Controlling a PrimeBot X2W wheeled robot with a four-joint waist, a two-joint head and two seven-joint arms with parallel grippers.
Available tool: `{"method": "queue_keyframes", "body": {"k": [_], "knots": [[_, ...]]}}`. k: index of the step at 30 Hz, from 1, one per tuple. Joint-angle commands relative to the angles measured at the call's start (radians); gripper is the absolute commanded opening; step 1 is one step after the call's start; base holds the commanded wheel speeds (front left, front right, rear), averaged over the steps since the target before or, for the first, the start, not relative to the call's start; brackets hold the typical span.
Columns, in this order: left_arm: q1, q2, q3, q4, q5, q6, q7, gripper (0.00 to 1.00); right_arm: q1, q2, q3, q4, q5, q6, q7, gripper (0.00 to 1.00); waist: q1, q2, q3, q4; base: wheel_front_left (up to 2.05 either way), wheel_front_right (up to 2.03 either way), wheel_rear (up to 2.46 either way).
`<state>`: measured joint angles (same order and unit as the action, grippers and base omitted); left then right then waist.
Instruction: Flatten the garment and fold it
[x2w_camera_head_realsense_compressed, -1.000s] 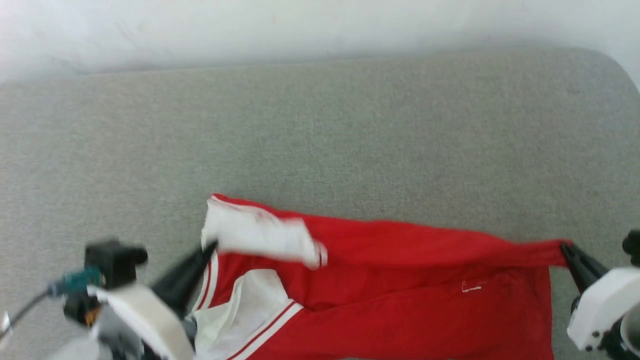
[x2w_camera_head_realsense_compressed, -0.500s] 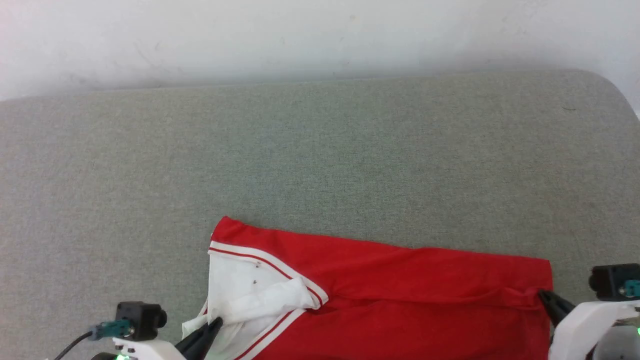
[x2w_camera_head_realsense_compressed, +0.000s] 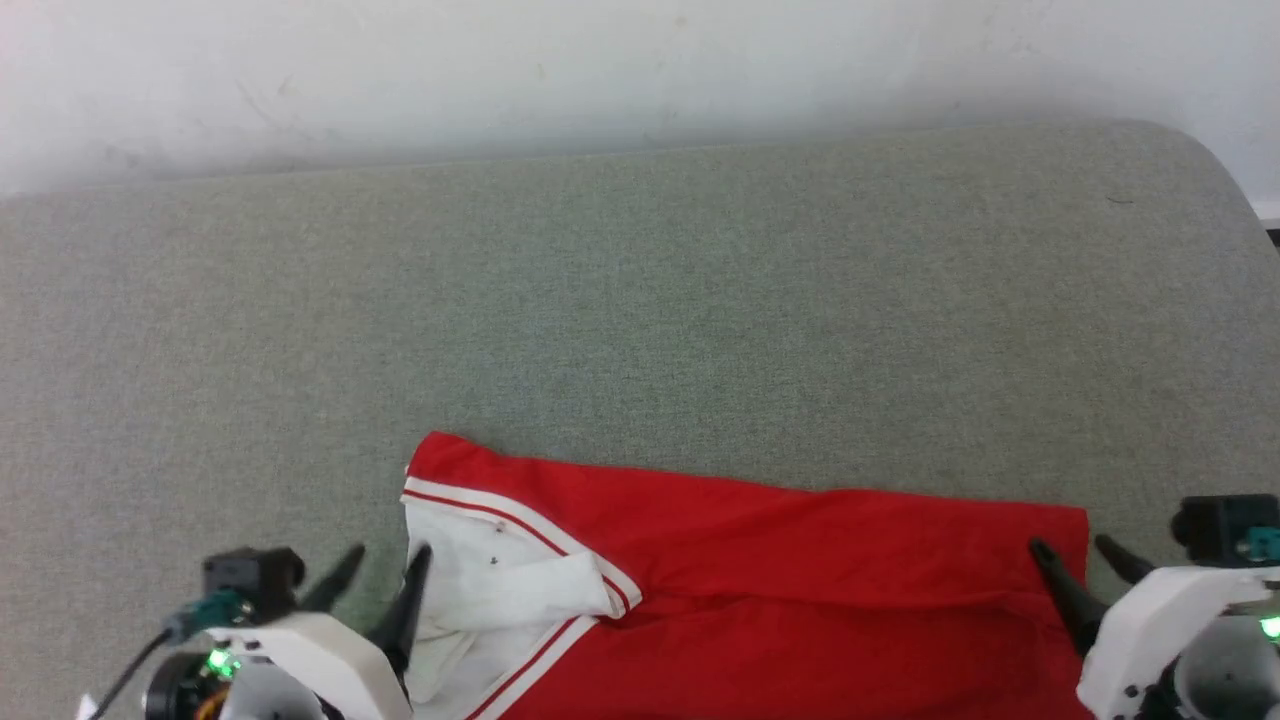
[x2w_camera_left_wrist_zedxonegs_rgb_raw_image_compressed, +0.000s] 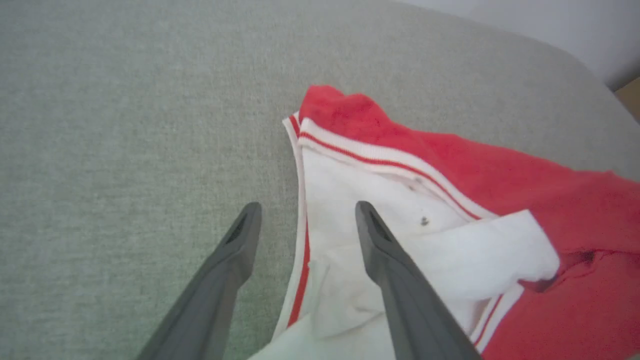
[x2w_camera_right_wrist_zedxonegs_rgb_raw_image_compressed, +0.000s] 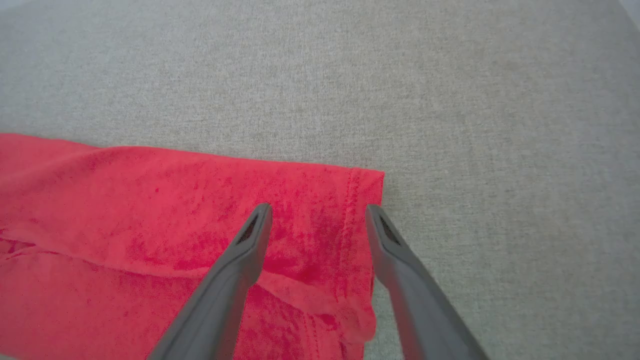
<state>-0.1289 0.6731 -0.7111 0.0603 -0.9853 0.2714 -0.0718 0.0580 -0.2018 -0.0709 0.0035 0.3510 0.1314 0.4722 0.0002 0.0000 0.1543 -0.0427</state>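
Garment (x2w_camera_head_realsense_compressed: 800, 560) spans from left end effector (x2w_camera_head_realsense_compressed: 390, 552) to right end effector (x2w_camera_head_realsense_compressed: 1068, 545).

1. Left gripper (x2w_camera_head_realsense_compressed: 388, 558) at lower left, right gripper (x2w_camera_head_realsense_compressed: 1068, 546) at lower right: long dark grey fingers (x2w_camera_left_wrist_zedxonegs_rgb_raw_image_compressed: 220, 290), tapering to points, little slot near each tip.
2. Chunky white wrist shells (x2w_camera_head_realsense_compressed: 320, 650) with tiny green lights (x2w_camera_head_realsense_compressed: 218, 660).
3. Black camera blocks (x2w_camera_head_realsense_compressed: 250, 572), teal plugs (x2w_camera_head_realsense_compressed: 205, 608), grey cable (x2w_camera_head_realsense_compressed: 135, 665) on the left one.

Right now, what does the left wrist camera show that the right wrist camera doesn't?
Left wrist view: a white sleeve with a red-striped edge, and the open left tool, one finger either side of that edge. Right wrist view: the plain red hem, with the open right tool over it. Both: the red shirt lying on a grey surface, gripped by neither tool.
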Motion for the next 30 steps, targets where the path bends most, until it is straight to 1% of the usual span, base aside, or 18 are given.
{"method": "queue_keyframes", "body": {"k": [1, 3, 5, 7, 8, 10, 12, 15, 18, 21, 26, 27, 28, 29, 30], "knots": [[0.009, 0.003, 0.026, -0.025, 0.001, 0.022, -0.034, 1.00, 0.007, 0.011, -0.020, -0.023, 0.013, -0.001, -0.001, 1.00, -0.0002, 0.0000, 0.000, 0.001, 0.00, 0.00, 0.00], [0.033, 0.008, 0.069, -0.080, 0.006, 0.064, -0.099, 1.00, 0.032, 0.030, -0.061, -0.068, 0.026, -0.001, 0.002, 1.00, -0.0002, 0.0000, -0.002, 0.003, 0.00, 0.00, 0.00], [0.060, 0.006, 0.126, -0.133, 0.028, 0.119, -0.158, 1.00, 0.062, 0.050, -0.102, -0.113, 0.024, -0.001, 0.004, 1.00, -0.0002, 0.0000, -0.003, 0.005, 0.00, 0.00, 0.00], [0.083, -0.003, 0.191, -0.187, 0.082, 0.168, -0.183, 1.00, 0.090, 0.074, -0.146, -0.146, 0.013, -0.001, 0.004, 1.00, -0.0002, 0.0000, -0.005, 0.008, 0.00, 0.00, 0.00], [0.095, -0.016, 0.232, -0.213, 0.117, 0.195, -0.188, 1.00, 0.103, 0.084, -0.161, -0.156, 0.006, -0.001, 0.006, 1.00, -0.0002, 0.0000, -0.006, 0.010, 0.00, 0.00, 0.00], [0.116, -0.060, 0.334, -0.283, 0.228, 0.235, -0.189, 1.00, 0.123, 0.100, -0.179, -0.163, -0.009, -0.001, 0.014, 1.00, -0.0002, 0.0000, -0.005, 0.012, 0.00, 0.00, 0.00], [0.154, -0.111, 0.416, -0.336, 0.345, 0.253, -0.189, 1.00, 0.133, 0.112, -0.182, -0.155, -0.024, -0.001, 0.021, 1.00, -0.0002, 0.0000, -0.003, 0.015, 0.00, 0.00, 0.00], [0.208, -0.159, 0.471, -0.376, 0.509, 0.249, -0.190, 1.00, 0.131, 0.126, -0.182, -0.128, -0.035, -0.001, 0.028, 1.00, -0.0002, 0.0000, 0.000, 0.021, 0.00, 0.00, 0.00], [0.246, -0.195, 0.489, -0.380, 0.608, 0.222, -0.190, 1.00, 0.123, 0.134, -0.187, -0.087, -0.049, -0.001, 0.029, 1.00, -0.0002, 0.0000, 0.002, 0.033, 0.00, 0.00, 0.00], [0.267, -0.226, 0.500, -0.364, 0.652, 0.189, -0.190, 1.00, 0.113, 0.140, -0.194, -0.047, -0.058, -0.001, 0.030, 1.00, -0.0002, 0.0000, 0.004, 0.046, 0.00, 0.00, 0.00], [0.275, -0.269, 0.526, -0.343, 0.678, 0.133, -0.190, 1.00, 0.094, 0.146, -0.203, 0.023, -0.061, -0.001, 0.039, 1.00, -0.0002, 0.0000, 0.005, 0.065, 0.00, 0.00, 0.00], [0.276, -0.275, 0.530, -0.338, 0.683, 0.122, -0.190, 1.00, 0.090, 0.147, -0.204, 0.039, -0.059, -0.001, 0.045, 0.76, -0.0002, 0.0000, 0.005, 0.068, 0.00, 0.00, 0.00], [0.276, -0.280, 0.534, -0.333, 0.687, 0.111, -0.190, 1.00, 0.087, 0.148, -0.203, 0.054, -0.055, -0.001, 0.051, 0.32, -0.0002, 0.0000, 0.006, 0.070, 0.00, 0.00, 0.00], [0.276, -0.285, 0.538, -0.331, 0.691, 0.102, -0.190, 1.00, 0.083, 0.149, -0.203, 0.068, -0.050, -0.001, 0.057, 0.00, -0.0002, 0.0000, 0.006, 0.072, 0.00, 0.00, 0.00], [0.275, -0.288, 0.541, -0.327, 0.695, 0.092, -0.190, 1.00, 0.081, 0.149, -0.199, 0.080, -0.047, -0.001, 0.066, 0.00, -0.0002, 0.0000, 0.006, 0.074, 0.00, 0.00, 0.00]]}}
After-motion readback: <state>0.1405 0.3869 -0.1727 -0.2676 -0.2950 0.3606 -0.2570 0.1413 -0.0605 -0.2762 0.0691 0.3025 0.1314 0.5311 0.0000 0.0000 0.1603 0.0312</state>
